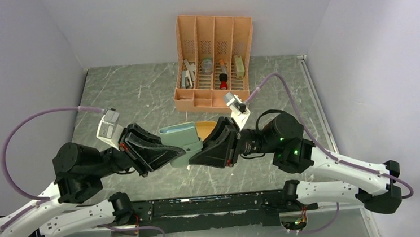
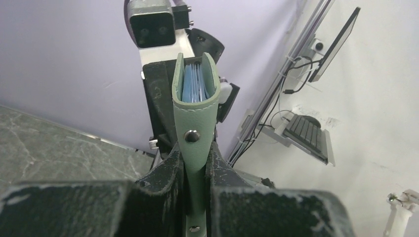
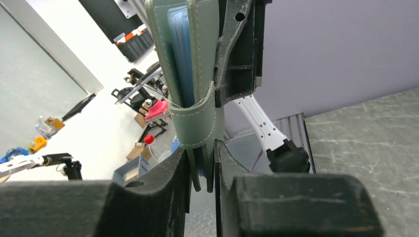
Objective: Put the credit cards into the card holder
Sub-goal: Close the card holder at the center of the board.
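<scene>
— Where's the top camera?
— High behind the arm bases (image 1: 121,207), looking down on the table (image 1: 132,90); bases at 6 o'clock.
— And the wrists?
— Close up along the left claw (image 2: 196,168) and right claw (image 3: 201,163), facing each other. All three share the card holder (image 1: 181,138).

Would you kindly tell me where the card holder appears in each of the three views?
Top external: the card holder sits at centre, slightly below the middle.
Left wrist: centre, edge-on and upright, clamped in the left pincer.
Right wrist: upper centre, edge-on, clamped in the right pincer.
Shared landmark: the grey marbled tabletop, visible in all three views.
</scene>
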